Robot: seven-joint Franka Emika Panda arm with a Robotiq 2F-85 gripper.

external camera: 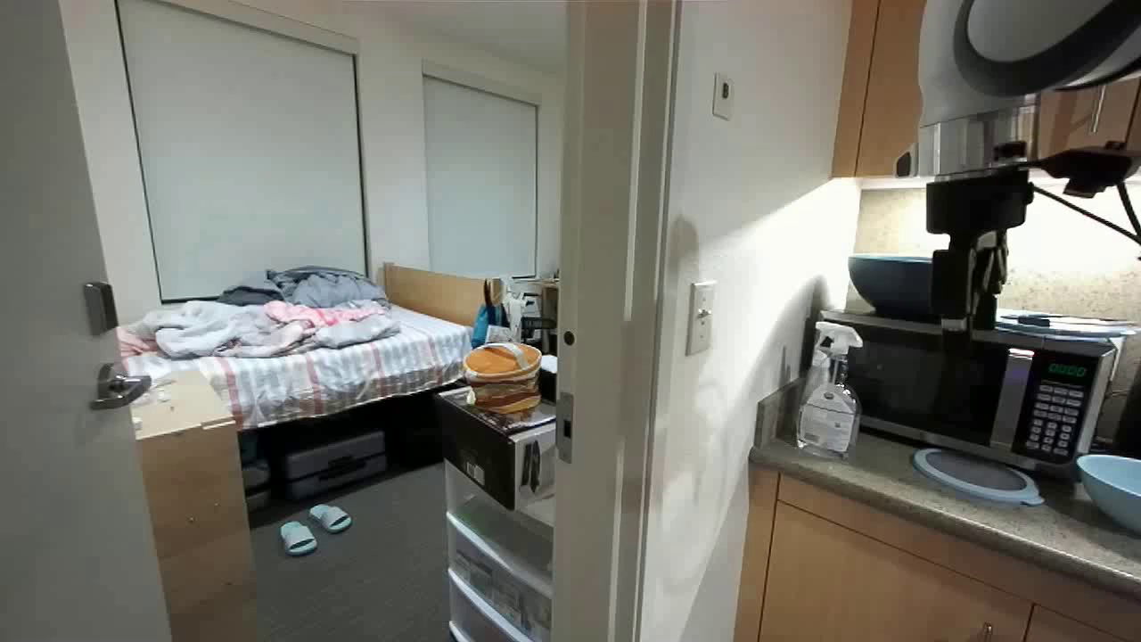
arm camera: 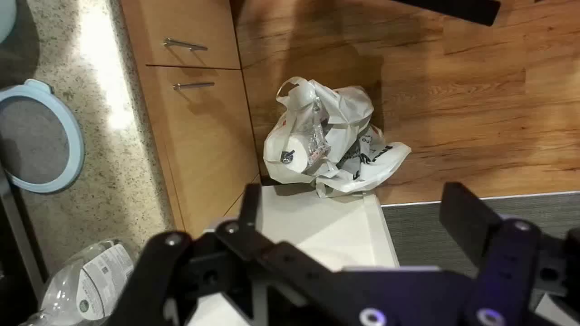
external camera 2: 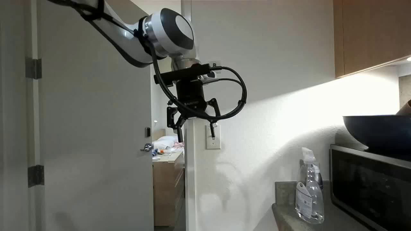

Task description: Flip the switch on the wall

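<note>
The switch (external camera: 701, 318) is a white upright plate with a small toggle on the off-white wall (external camera: 758, 205), beside the door frame. It also shows in an exterior view (external camera 2: 213, 144), where a finger covers part of its upper half. My gripper (external camera 2: 196, 136) points down, open, with nothing between its fingers. It overlaps the switch in that picture, but in an exterior view the gripper (external camera: 969, 316) hangs well apart from the switch, in front of the microwave. In the wrist view the fingers (arm camera: 355, 206) stand wide apart before the wall (arm camera: 326, 222); the switch is out of view there.
A spray bottle (external camera: 829, 401) and a microwave (external camera: 927, 383) with a dark bowl (external camera: 891, 281) on it stand on the counter (external camera: 865, 486). Another small wall plate (external camera: 723, 95) is above the switch. An open door (external camera 2: 96, 128) is at one side. A plastic bag (arm camera: 335, 136) lies on the floor.
</note>
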